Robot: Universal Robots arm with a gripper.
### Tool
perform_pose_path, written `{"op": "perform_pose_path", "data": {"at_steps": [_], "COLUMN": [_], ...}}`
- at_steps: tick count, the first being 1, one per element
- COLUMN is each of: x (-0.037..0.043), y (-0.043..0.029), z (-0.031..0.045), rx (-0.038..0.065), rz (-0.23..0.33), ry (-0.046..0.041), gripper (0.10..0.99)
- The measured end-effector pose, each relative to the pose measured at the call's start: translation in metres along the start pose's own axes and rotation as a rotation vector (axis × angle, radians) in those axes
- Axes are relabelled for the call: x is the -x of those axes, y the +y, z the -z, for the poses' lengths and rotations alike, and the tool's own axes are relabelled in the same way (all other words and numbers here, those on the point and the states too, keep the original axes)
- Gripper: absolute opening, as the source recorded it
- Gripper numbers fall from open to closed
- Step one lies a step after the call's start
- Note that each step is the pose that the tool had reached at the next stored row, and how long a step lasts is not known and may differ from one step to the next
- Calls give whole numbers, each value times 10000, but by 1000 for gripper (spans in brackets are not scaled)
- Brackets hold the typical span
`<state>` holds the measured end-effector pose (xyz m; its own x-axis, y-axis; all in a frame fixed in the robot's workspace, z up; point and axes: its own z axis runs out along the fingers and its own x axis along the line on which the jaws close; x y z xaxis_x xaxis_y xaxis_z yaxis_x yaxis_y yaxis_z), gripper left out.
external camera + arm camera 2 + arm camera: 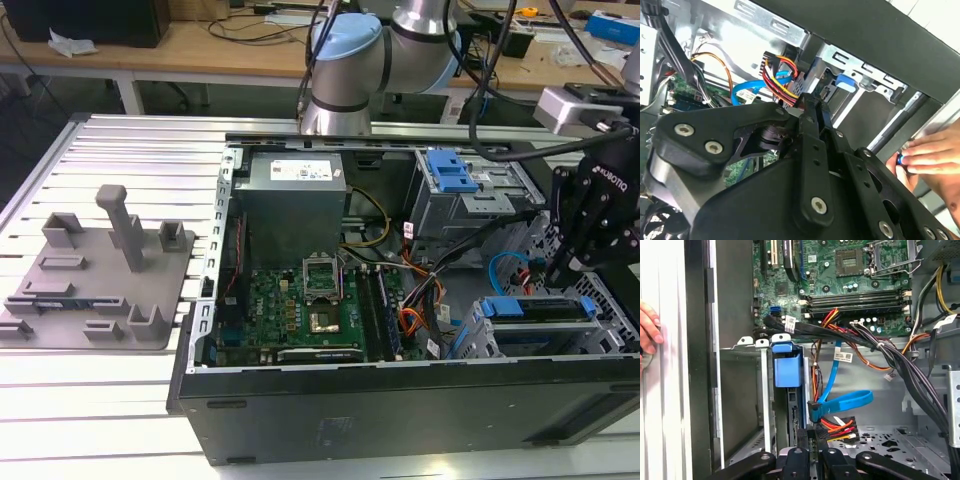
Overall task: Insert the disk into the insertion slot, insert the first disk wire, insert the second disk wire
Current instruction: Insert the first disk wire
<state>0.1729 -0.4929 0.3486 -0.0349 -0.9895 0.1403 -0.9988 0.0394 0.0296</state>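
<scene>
The disk point(538, 306) in its blue carrier point(787, 365) sits inside the insertion slot point(478, 338), the grey metal cage point(747, 346) at the case's front corner on the exterior view's right. A blue disk wire point(841, 401) ends in a plug against the disk's rear edge. Beside it is a black plug on a red, yellow and orange disk wire point(838, 427). My gripper point(813, 102) has its fingers close together on that coloured wire's plug point(782, 75), right at the disk's rear edge. In the exterior view my gripper point(556, 270) hangs just above the cage.
The open computer case point(300, 400) holds the motherboard point(300, 310), power supply point(292, 185) and a thick black cable bundle point(900, 360) near the cage. A taller bay with a blue latch point(450, 172) stands behind. A person's hand point(932, 155) rests outside the case wall. A grey fixture point(95, 275) lies on the exterior view's left.
</scene>
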Motion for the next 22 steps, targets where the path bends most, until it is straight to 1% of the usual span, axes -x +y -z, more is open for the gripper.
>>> {"op": "perform_pose_path", "data": {"at_steps": [3, 4, 6, 10, 13, 16, 19, 22], "x": [-37, -66, -94, -95, -115, -196, -274, -274], "y": [-2, -3, -4, -4, -11, -23, -26, -26], "z": [-4, 0, 0, 0, 1, 13, 2, 2], "rx": [-3, -1, 3, 2, 3, 4, 4, 4], "rz": [13, 20, 23, 23, 22, 24, 25, 25], "ry": [-405, -599, -691, -695, -695, -695, -702, -703], "gripper": [165, 165, 165, 165, 165, 165, 165, 165]}}
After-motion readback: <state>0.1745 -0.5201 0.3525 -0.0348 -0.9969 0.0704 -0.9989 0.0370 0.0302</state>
